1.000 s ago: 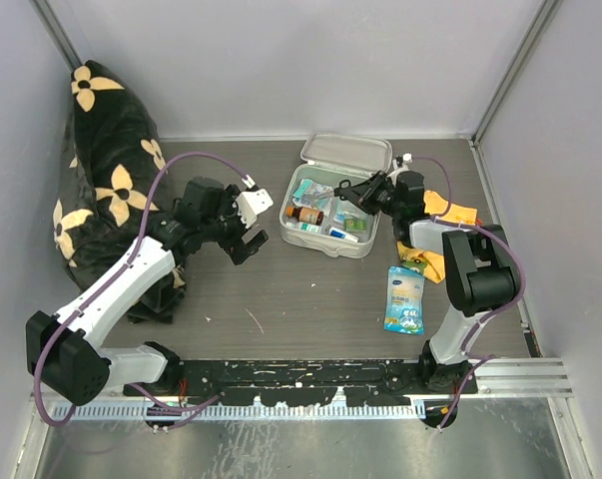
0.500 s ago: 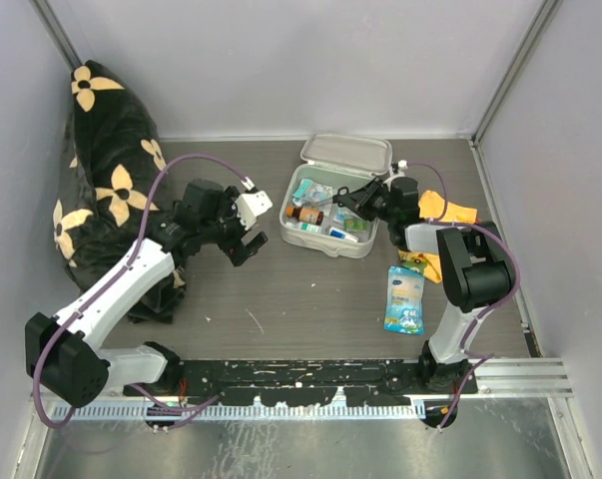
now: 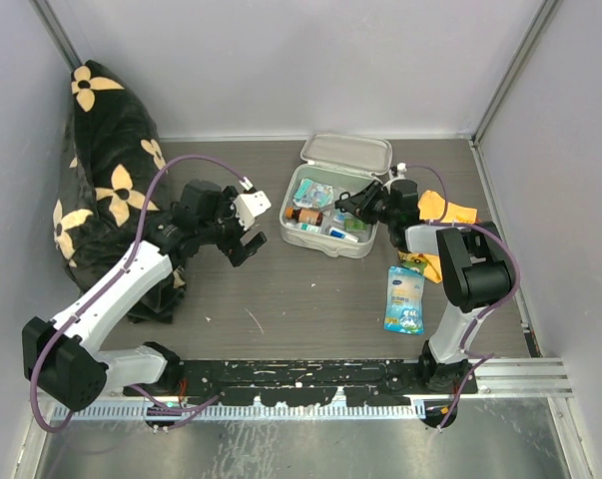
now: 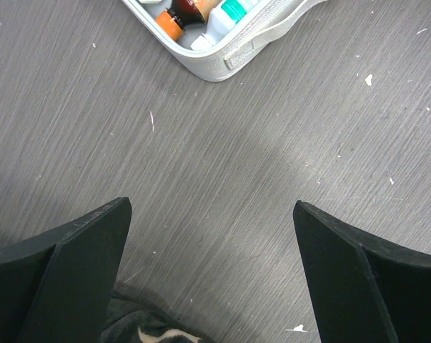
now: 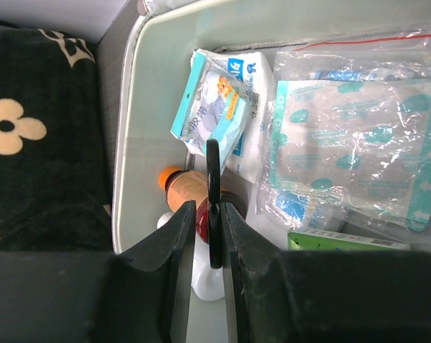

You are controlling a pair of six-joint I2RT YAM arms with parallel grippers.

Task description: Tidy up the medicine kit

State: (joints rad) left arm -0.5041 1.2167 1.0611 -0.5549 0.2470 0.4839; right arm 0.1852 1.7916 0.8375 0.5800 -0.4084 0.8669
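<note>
Since the right claw (image 5: 207,209) has dipped lower into the open medicine kit (image 3: 325,244) on the worktop (image 3: 281,289), a drop-off seems underway; jaws nearly closed about a thin black strip (image 5: 213,171), grip uncertain; left claw (image 4: 211,206) wide, empty.

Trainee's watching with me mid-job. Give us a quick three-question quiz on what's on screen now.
1. True or false: the medicine kit has its lid shut.
2. The open left gripper hangs over: A) the kit's tray, B) the table, C) the kit's lid.
3. What colours is the packet lying on the table outside the kit?
Key: 1 false; 2 B; 3 blue and yellow.
</note>
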